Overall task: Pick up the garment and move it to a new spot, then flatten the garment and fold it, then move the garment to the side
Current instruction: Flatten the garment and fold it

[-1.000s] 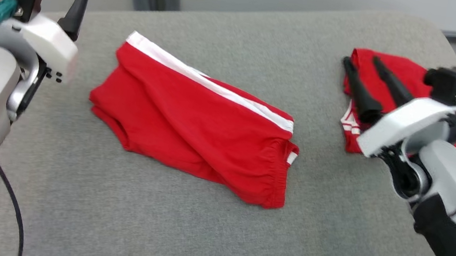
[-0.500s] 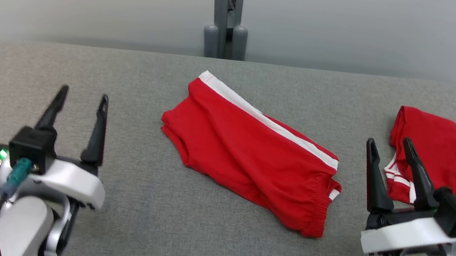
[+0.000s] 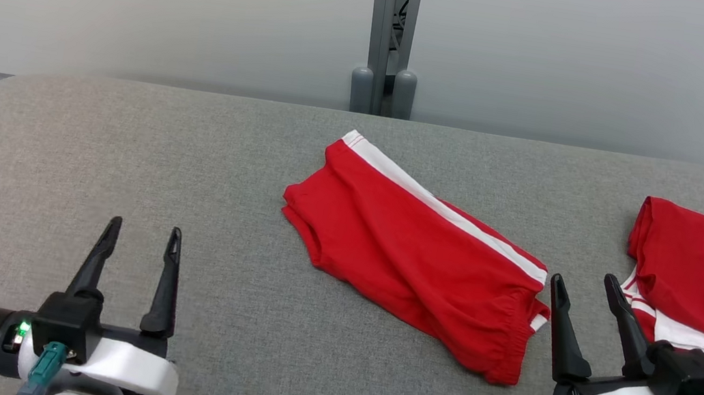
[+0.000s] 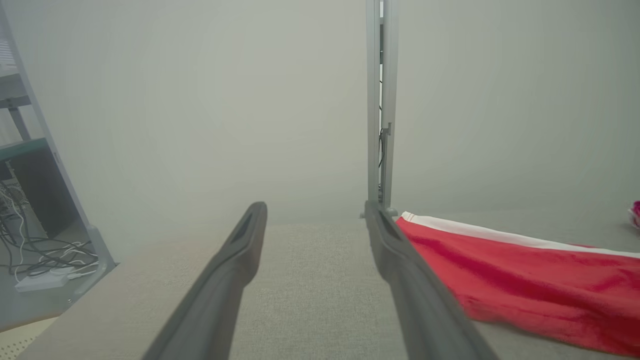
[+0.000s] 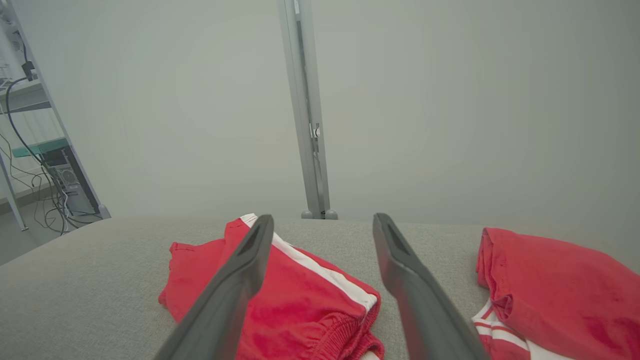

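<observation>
Left claw (image 3: 145, 226) lower left and right claw (image 3: 582, 278) lower right, both spread wide, empty. Red shorts (image 3: 413, 254) sit centre frame, and the other red garment (image 3: 699, 274) is cut off at the right edge.

Red garment (image 3: 412, 261): a pair of shorts with a white side stripe and a gathered elastic waistband, folded flat on the grey table (image 3: 123, 158). It lies slantwise near the table's middle, with the stripe along its far edge, the waistband at the near right end and the leg openings at the far left.

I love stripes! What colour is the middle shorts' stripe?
White stripe, clearest in the head view.
</observation>
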Robot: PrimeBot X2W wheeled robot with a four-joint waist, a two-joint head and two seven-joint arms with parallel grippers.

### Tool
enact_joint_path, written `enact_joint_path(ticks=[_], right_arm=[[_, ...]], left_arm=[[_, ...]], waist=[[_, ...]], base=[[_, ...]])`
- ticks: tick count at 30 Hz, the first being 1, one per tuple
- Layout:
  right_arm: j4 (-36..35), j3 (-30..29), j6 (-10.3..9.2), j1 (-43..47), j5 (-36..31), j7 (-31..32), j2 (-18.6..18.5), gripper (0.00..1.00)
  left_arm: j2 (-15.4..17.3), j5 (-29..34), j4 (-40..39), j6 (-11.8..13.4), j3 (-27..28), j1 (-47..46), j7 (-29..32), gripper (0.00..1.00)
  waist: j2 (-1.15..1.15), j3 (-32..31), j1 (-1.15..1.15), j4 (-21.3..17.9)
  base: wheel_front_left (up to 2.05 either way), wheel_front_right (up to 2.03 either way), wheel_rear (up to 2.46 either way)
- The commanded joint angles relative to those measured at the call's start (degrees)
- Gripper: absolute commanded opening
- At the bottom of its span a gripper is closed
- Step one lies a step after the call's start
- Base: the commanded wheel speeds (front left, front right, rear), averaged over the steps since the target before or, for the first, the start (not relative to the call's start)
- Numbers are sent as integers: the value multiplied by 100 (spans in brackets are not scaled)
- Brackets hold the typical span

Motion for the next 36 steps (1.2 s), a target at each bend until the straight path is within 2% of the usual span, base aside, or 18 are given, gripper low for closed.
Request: enact_joint_path(ticks=[1,5,9,16,25,36], right_arm=[[-13,-33,1,-9,-25,-17,-14,100],[41,-37,1,-60,-46,-17,-10,100],[402,6,1,-8,271,-11,-11,100],[1457,368,1,-326,1664,155,-18,100],[2447,701,1,-834,3027,495,-17,100],[3506,1046,1,-1348,4435,506,14,100]], left_arm=[[-84,142,-1,-172,106,70,3,100],[-284,359,53,-428,324,74,3,100],[-381,483,89,-579,432,38,3,100],[-549,680,229,-840,555,-60,3,100],[-617,819,284,-975,740,-179,3,100],[-670,894,263,-1038,758,-221,3,100]], waist=[[0,16,0,-6],[0,67,0,-27],[0,115,0,-38],[0,306,0,10],[0,457,0,194],[0,579,0,380]], base=[[0,0,0],[0,0,0],[0,0,0],[0,0,0],[0,0,0],[0,0,0]])
